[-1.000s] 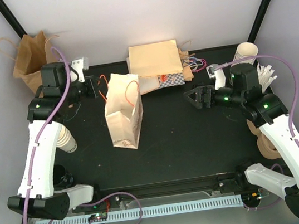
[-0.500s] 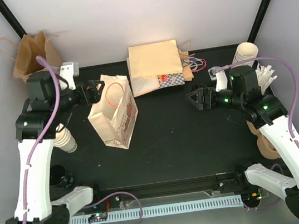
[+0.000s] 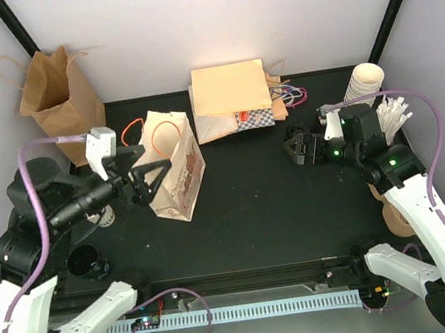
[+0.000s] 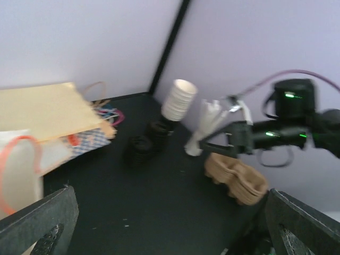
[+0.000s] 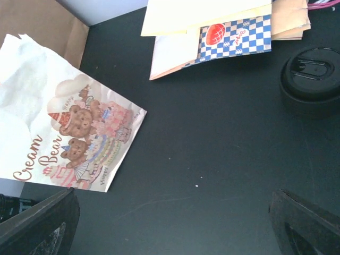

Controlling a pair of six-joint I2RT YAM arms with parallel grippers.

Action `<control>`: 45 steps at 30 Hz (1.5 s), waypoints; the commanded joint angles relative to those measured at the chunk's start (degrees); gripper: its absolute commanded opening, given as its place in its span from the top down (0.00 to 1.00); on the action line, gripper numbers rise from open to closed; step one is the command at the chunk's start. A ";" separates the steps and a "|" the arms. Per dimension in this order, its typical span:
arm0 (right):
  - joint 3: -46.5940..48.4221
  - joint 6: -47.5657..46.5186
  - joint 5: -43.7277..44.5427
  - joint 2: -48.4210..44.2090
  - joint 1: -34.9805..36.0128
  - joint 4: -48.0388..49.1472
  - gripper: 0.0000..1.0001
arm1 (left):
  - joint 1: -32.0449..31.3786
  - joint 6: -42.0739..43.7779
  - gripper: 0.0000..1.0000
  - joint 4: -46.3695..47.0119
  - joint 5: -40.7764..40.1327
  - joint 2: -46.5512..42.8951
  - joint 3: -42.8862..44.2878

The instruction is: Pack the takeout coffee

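My left gripper (image 3: 156, 182) stands spread wide with nothing in it, just beside the white paper bag (image 3: 177, 169), whose print reads "Cream Bear" above teddy bears. My right gripper (image 3: 290, 149) is likewise apart and bare over the black table (image 3: 278, 200). Beyond it, the blue-checked bag (image 5: 236, 37) carries red lettering too small to read. I can't make out the takeout coffee in any view, so I cannot tell where it stands.

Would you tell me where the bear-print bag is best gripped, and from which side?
Take the bag by its top rim beside the orange handle, coming from the left, where the open left tool is nearest. The mouth gapes upward, so one finger can slip inside; the printed face offers no edge.
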 commanded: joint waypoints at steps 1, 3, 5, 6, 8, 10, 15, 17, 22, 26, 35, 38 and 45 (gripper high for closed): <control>-0.99 1.35 2.38 -0.78 0.25 -0.68 0.00 | -10.72 -4.22 0.01 3.90 -5.35 -0.12 -1.12; -1.56 2.11 2.39 -1.25 0.26 -0.42 0.00 | -15.90 -4.48 0.01 3.90 -8.61 1.29 -1.82; -2.30 3.43 4.08 -1.90 0.24 -0.43 0.00 | -21.22 -4.86 0.01 5.14 -11.58 2.64 -2.92; -2.65 4.14 5.37 -2.20 0.23 -0.66 0.00 | -23.98 -5.04 0.01 6.28 -13.00 3.17 -3.70; -2.70 5.75 7.61 -2.47 0.20 -2.24 0.00 | -28.84 -5.27 0.01 8.76 -15.06 4.27 -5.48; -2.31 6.32 8.87 -2.26 0.16 -4.20 0.00 | -32.49 -5.59 0.01 10.42 -16.41 5.73 -6.43; -3.64 5.80 14.43 -3.93 0.20 -6.35 0.00 | -37.01 -4.60 0.01 12.17 -16.01 9.53 -8.03; -4.96 5.57 17.01 -6.24 0.16 -5.62 0.00 | -37.36 -4.13 0.01 11.64 -15.89 11.03 -8.51; -10.03 7.12 22.11 -13.35 0.11 -2.53 0.00 | -37.38 -4.44 0.01 13.66 -15.67 12.32 -12.25; -12.63 9.38 25.13 -15.38 0.19 -3.14 0.00 | -37.37 -6.46 0.01 16.58 -16.58 13.16 -15.28; -15.34 13.60 29.76 -15.88 0.23 -5.08 0.00 | -36.17 -12.53 0.01 23.15 -19.87 7.70 -23.40; -15.75 13.83 30.04 -15.88 0.16 -4.51 0.00 | -36.14 -11.31 0.01 28.15 -17.63 4.32 -27.44; -16.96 14.48 28.55 -15.14 0.15 -2.68 0.00 | -36.14 -8.68 0.01 28.45 -13.31 4.53 -28.30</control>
